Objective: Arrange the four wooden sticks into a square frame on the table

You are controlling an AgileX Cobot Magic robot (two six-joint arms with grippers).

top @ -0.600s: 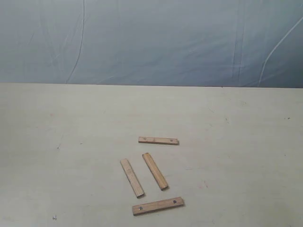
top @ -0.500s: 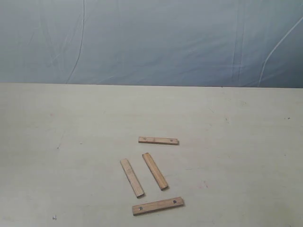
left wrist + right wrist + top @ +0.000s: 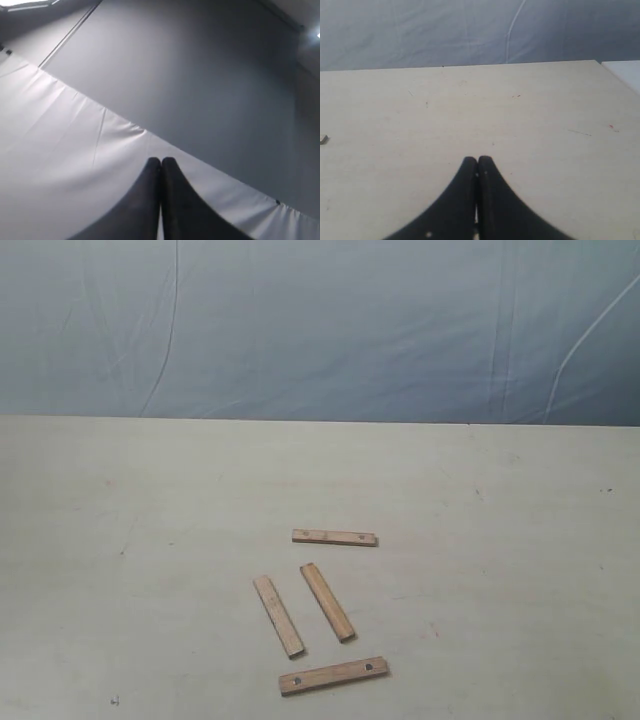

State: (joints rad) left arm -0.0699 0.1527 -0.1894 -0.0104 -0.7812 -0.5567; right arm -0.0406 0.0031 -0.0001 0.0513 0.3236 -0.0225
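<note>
Comparing against my exterior feed from half a second ago, I find nothing shifted: the four wooden sticks lie exactly where they were on the worktop (image 3: 150,500), about at its middle from left to right and towards the near edge. The far holed stick (image 3: 335,537) lies crosswise, left to right, with a dark hole near each end. The near holed stick (image 3: 333,675) lies roughly parallel to it, its right end tilted slightly farther away. Between those two sit the plain pair, the left plain stick (image 3: 278,615) and the right plain stick (image 3: 328,601), side by side and both slanting from far left to near right. None of the four touches another, so the corners are open and there is not yet a square. The wrinkled blue-grey cloth (image 3: 320,330) hangs behind the far edge of the worktop as before.

From the left wrist camera, the left gripper (image 3: 161,162) is clenched, its dark fingertips pressed together with nothing between them, aimed up at a grey wall (image 3: 200,75) and a white sheet (image 3: 60,150). The right gripper (image 3: 478,161) is likewise clenched on nothing, poised over bare worktop and pointing towards the cloth
</note>
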